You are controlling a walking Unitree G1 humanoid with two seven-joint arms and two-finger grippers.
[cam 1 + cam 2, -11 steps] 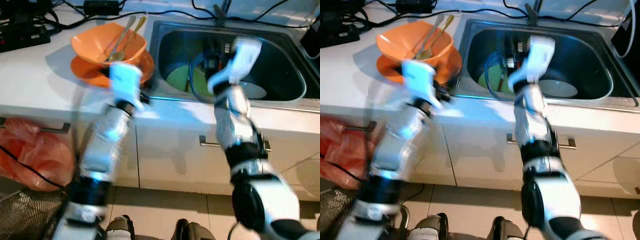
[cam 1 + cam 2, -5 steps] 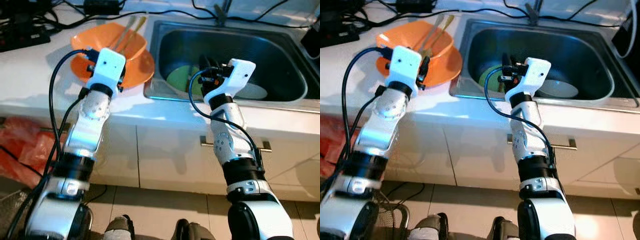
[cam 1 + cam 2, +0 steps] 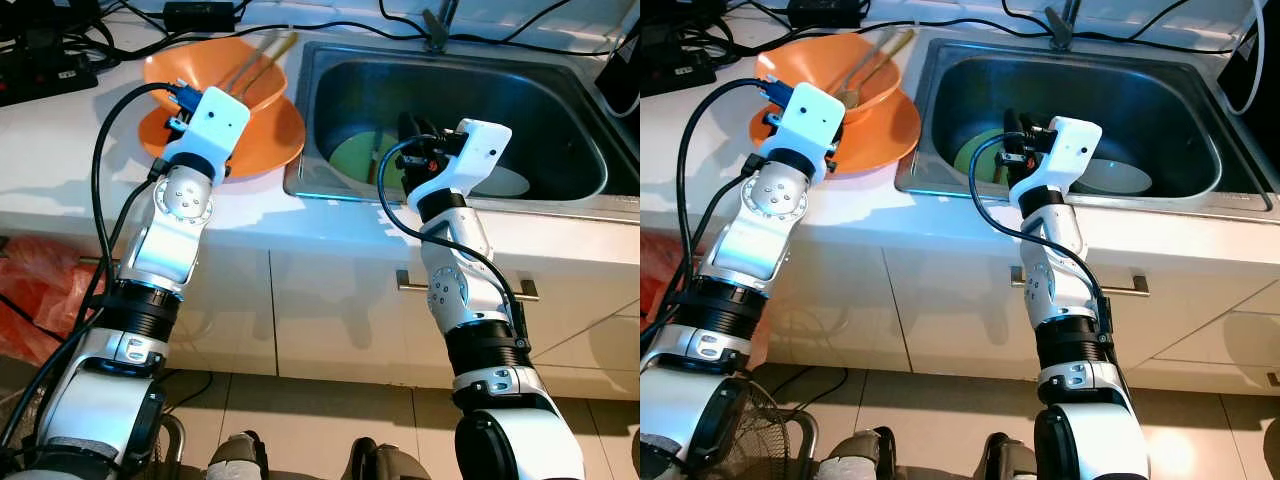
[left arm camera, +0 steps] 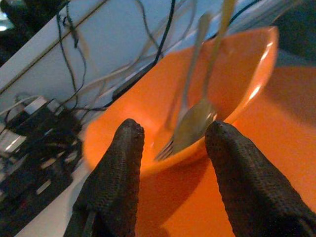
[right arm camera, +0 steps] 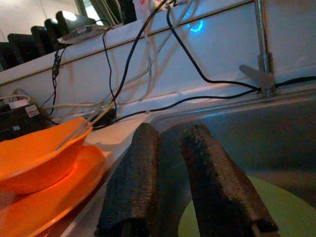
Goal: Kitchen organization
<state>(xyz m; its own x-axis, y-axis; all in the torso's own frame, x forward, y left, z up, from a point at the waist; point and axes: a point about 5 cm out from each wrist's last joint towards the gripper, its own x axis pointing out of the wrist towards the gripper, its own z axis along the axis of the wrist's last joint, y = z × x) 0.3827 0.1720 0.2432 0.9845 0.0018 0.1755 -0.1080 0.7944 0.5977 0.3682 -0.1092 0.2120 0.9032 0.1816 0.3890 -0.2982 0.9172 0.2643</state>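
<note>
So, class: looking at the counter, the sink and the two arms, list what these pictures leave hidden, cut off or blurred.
- Green plate in the sink: the right gripper and its arm cover part of it in the eye views.
- White dish: partly behind the right wrist.
- Cutlery in the orange bowl: handles blurred and cut off at the edge of the left wrist view.
- Left gripper: in the eye views its wrist housing hides the fingers.

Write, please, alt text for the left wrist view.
The left gripper, fingers open, points at an orange bowl holding a fork and a spoon. The bowl sits on an orange plate; dark cables lie behind.
</note>
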